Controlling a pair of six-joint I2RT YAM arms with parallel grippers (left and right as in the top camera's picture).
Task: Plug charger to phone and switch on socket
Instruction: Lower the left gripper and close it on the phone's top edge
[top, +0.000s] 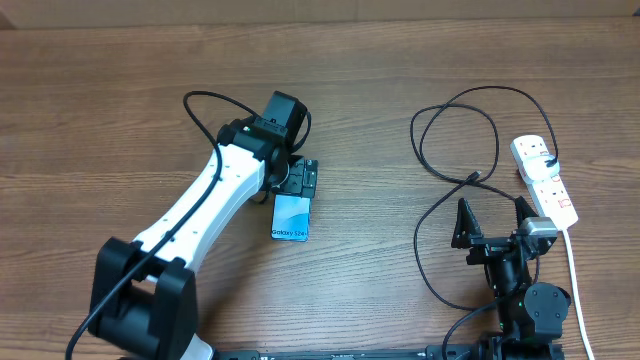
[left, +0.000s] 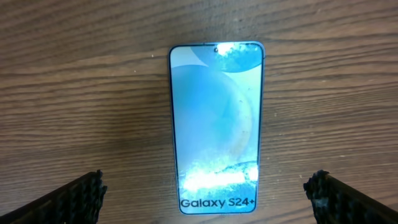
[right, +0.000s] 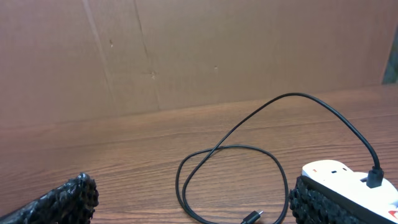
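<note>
Brown wood-grain tabletop (top: 100, 100) is carrying everything in this setup. The phone (top: 291, 217) (left: 216, 124) is lying flat on it, screen up and glowing pale blue, with "Galaxy S24+" lettering at one end.

Left side: I am holding my left end effector (top: 300, 180) (left: 208, 205) spread wide over the phone. In the left wrist view its two fingertips (left: 81, 196) are showing at the bottom corners, one on each side of the lettered end, both clear of the phone's edges and gripping nothing. How high it is sitting above the screen I cannot tell.

Right side: my right end effector (top: 493, 220) (right: 193, 208) is also standing spread and empty, well apart from the phone. The charger (top: 413, 128) (right: 180, 180) is lying in loose loops just ahead of it, its small connector tip (top: 475, 178) (right: 252, 216) resting free on the wood between the fingers in the wrist view.

The socket (top: 545, 180) (right: 339, 174) is lying at the right edge of the tabletop — the charger's black plug (top: 551, 160) is sitting in it. Switch positions are too small to read.
</note>
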